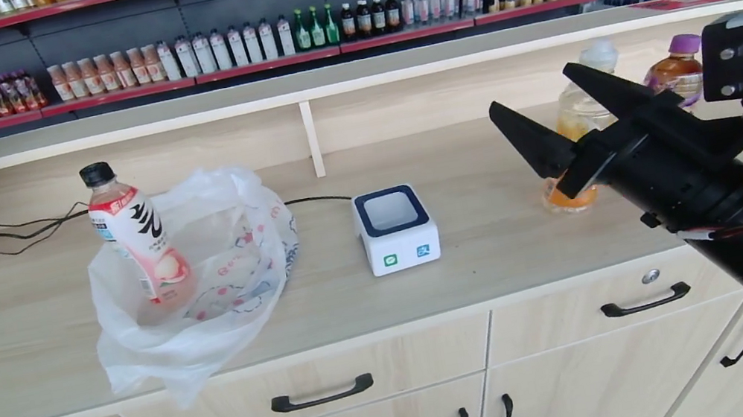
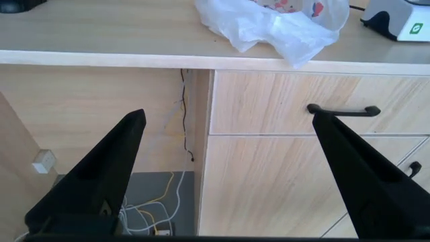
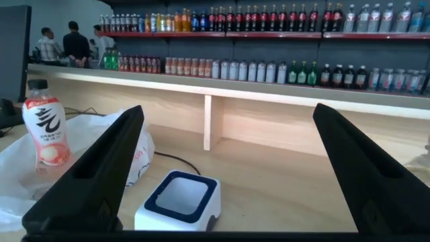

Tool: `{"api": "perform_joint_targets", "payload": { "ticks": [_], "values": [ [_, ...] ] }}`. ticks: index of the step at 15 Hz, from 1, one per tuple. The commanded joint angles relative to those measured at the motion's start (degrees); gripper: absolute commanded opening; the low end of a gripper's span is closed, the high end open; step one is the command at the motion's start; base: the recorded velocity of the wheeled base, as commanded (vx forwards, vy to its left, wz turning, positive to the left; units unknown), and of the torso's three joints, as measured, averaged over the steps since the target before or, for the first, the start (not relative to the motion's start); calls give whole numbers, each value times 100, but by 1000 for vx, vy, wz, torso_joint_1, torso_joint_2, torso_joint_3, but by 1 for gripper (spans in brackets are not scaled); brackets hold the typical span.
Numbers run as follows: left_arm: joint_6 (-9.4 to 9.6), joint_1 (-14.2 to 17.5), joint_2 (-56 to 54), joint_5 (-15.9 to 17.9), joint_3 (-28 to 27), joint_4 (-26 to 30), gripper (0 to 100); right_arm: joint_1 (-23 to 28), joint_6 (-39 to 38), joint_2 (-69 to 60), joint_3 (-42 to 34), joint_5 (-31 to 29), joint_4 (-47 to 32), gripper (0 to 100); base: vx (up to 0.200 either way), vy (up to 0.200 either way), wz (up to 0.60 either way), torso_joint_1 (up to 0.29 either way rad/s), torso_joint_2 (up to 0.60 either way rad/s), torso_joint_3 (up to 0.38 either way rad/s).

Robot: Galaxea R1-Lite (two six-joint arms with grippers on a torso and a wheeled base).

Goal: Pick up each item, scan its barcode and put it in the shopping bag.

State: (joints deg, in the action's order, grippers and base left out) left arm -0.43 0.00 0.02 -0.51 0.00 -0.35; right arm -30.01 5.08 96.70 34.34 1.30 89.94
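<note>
Left gripper (image 2: 228, 114): down low before the drawers (image 2: 269, 101), under the surface (image 1: 500, 255) edge; jaws spread wide, nothing in them.
Shopping bag (image 1: 209, 319): left of the scanner (image 1: 395, 227), mouth open, draped over the front edge.
Pink bottle (image 1: 138, 236): standing in the bag, long axis near upright, black cap up, leaning slightly away from the scanner.
Right gripper (image 1: 531, 89): right of the scanner, jaws wide and empty, masking part of an orange bottle (image 1: 575, 114).
Purple-capped bottle (image 1: 679, 70): farther right, upright.
Shelves (image 1: 258, 69): far behind the scanner, rows of bottles.
</note>
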Motion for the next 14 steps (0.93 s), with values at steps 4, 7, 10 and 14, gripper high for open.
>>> {"api": "perform_joint_targets", "payload": {
  "ticks": [4,7,10,14],
  "values": [
    [-1,0,6,-2,0,0,100,22,72,-256,-279,1,6,100,0,-200,0,165,-336,-171],
    [-1,0,6,-2,0,0,100,13,124,-380,-551,1,6,100,0,-200,0,25,-48,-30],
    [-1,0,6,-2,0,0,100,-13,124,-423,-789,1,6,100,0,-200,0,7,-2,-9],
    [-1,0,6,7,0,-9,100,4,124,-406,-859,1,6,100,0,-200,450,1,1,4]
  ]
}}
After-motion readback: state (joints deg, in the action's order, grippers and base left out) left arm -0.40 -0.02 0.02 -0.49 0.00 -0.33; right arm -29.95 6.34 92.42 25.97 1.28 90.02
